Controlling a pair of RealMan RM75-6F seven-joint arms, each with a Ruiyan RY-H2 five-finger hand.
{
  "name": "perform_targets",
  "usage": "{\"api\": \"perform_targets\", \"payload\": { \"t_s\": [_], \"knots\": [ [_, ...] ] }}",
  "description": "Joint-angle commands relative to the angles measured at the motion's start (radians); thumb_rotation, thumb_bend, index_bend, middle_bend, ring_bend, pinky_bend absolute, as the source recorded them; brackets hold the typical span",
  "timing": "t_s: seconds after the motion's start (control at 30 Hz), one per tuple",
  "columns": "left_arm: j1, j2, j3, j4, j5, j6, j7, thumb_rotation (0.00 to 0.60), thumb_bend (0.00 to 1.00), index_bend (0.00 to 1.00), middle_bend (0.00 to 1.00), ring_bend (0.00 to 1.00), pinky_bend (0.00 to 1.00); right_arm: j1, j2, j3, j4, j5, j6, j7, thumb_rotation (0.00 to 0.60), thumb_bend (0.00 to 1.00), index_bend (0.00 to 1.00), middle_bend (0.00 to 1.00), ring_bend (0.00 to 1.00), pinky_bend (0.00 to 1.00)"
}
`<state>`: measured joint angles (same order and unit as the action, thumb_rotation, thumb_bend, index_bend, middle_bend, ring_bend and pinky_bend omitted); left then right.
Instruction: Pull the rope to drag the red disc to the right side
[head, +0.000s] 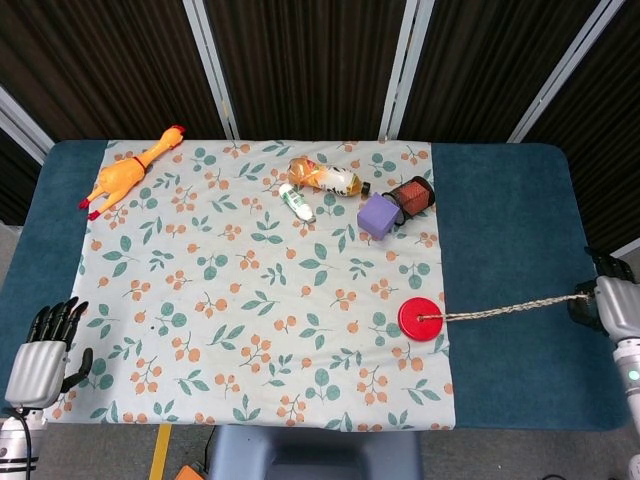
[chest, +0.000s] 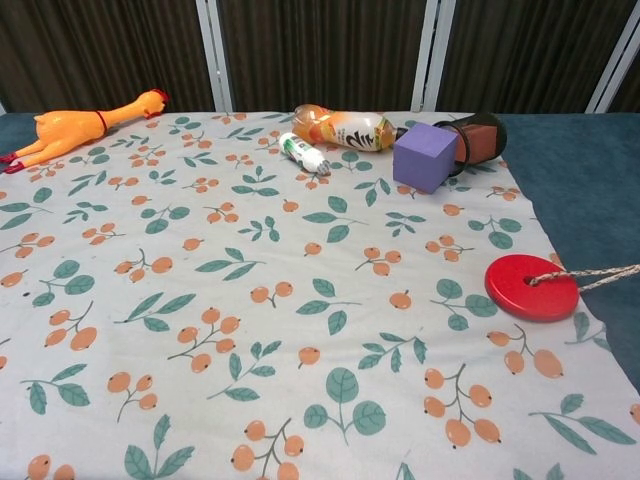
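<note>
The left hand (head: 42, 345) hangs empty off the table's left edge, metal fingers spread. The flat, glossy red disc (head: 421, 320) lies at the floral cloth's (head: 250, 290) right edge. Its braided rope (head: 510, 308) runs taut to the right hand (head: 612, 305), which grips its end.

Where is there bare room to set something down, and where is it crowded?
Free: the cloth's middle and near half, between the rubber chicken and the red disc; also the blue table beyond the taut rope. Crowded: the far edge, where orange bottle, small white bottle, purple cube and dark container cluster.
</note>
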<state>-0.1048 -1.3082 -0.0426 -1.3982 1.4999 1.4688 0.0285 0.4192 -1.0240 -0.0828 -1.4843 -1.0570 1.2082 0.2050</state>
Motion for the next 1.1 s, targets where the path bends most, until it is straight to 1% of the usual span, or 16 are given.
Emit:
{"api": "perform_targets", "payload": {
  "t_s": [0.03,0.1,0.2,0.33,0.37,0.4,0.5,0.57,0.6,0.63,0.7,0.73,0.77,0.8,0.97,1.1],
  "knots": [
    [0.0,-0.001,0.0,0.0,-0.001,0.001,0.002,0.588,0.52,0.0,0.02,0.0,0.03,0.004,-0.004,0.031,-0.039,-0.086,0.007,0.014,0.6,1.0,1.0,0.15,0.0,0.0],
    [0.0,-0.002,0.0,-0.001,-0.002,0.003,0.005,0.589,0.52,0.0,0.02,0.0,0.03,0.016,-0.013,0.047,-0.073,-0.131,0.02,-0.014,0.6,1.0,1.0,0.15,0.0,0.0],
    [0.003,-0.001,0.0,-0.005,-0.002,0.008,0.011,0.587,0.52,0.0,0.02,0.0,0.03,0.066,-0.047,0.093,-0.188,-0.216,0.042,-0.122,0.6,1.0,1.0,0.16,0.0,0.0],
    [0.007,0.003,0.0,-0.011,-0.004,0.015,0.016,0.594,0.53,0.0,0.02,0.0,0.03,0.112,-0.11,0.164,-0.286,-0.238,0.065,-0.238,0.6,1.0,1.0,0.17,0.0,0.0],
    [0.009,0.003,0.001,-0.012,-0.004,0.017,0.018,0.595,0.53,0.0,0.02,0.0,0.03,0.119,-0.129,0.178,-0.294,-0.229,0.068,-0.268,0.6,0.97,0.96,0.18,0.0,0.0],
    [0.01,0.004,0.001,-0.012,-0.005,0.018,0.019,0.595,0.53,0.0,0.02,0.0,0.03,0.131,-0.147,0.189,-0.304,-0.21,0.054,-0.31,0.6,0.93,0.9,0.18,0.0,0.0],
    [0.012,0.002,0.001,-0.011,-0.007,0.022,0.019,0.594,0.52,0.0,0.02,0.0,0.03,0.164,-0.171,0.208,-0.328,-0.158,-0.001,-0.387,0.6,0.63,0.43,0.1,0.0,0.0],
    [0.013,0.0,0.002,-0.01,-0.007,0.022,0.021,0.593,0.52,0.0,0.02,0.0,0.03,0.178,-0.183,0.217,-0.337,-0.13,-0.025,-0.423,0.6,0.48,0.17,0.04,0.0,0.0],
    [0.013,0.0,0.002,-0.01,-0.007,0.023,0.021,0.594,0.52,0.0,0.02,0.0,0.03,0.183,-0.184,0.219,-0.341,-0.118,-0.034,-0.437,0.6,0.41,0.11,0.02,0.0,0.0],
    [0.013,0.0,0.002,-0.01,-0.007,0.023,0.022,0.595,0.52,0.0,0.02,0.0,0.03,0.184,-0.184,0.22,-0.344,-0.113,-0.036,-0.443,0.6,0.39,0.09,0.02,0.0,0.0],
    [0.014,-0.001,0.003,-0.01,-0.006,0.023,0.022,0.594,0.52,0.0,0.02,0.0,0.03,0.188,-0.184,0.221,-0.349,-0.101,-0.045,-0.455,0.6,0.23,0.03,0.0,0.0,0.0],
    [0.014,-0.001,0.004,-0.01,-0.006,0.023,0.023,0.594,0.52,0.0,0.02,0.0,0.03,0.196,-0.178,0.216,-0.357,-0.08,-0.07,-0.476,0.6,0.1,0.0,0.0,0.0,0.0],
    [0.015,-0.001,0.004,-0.01,-0.006,0.024,0.023,0.595,0.52,0.0,0.02,0.0,0.03,0.208,-0.165,0.212,-0.375,-0.045,-0.106,-0.502,0.6,0.03,0.0,0.0,0.0,0.0],
    [0.015,-0.002,0.004,-0.009,-0.006,0.025,0.022,0.596,0.52,0.0,0.02,0.0,0.03,0.217,-0.154,0.213,-0.391,-0.016,-0.129,-0.52,0.6,0.0,0.0,0.0,0.0,0.0],
    [0.013,0.0,0.002,-0.008,-0.003,0.027,0.018,0.591,0.53,0.0,0.02,0.0,0.03,0.201,-0.143,0.205,-0.408,-0.029,-0.124,-0.51,0.6,0.0,0.0,0.0,0.0,0.0],
    [0.013,0.0,0.002,-0.01,0.001,0.03,0.016,0.596,0.53,0.0,0.02,0.0,0.03,0.142,-0.122,0.185,-0.409,-0.1,-0.048,-0.472,0.6,0.0,0.0,0.0,0.0,0.0]
  ]
}}
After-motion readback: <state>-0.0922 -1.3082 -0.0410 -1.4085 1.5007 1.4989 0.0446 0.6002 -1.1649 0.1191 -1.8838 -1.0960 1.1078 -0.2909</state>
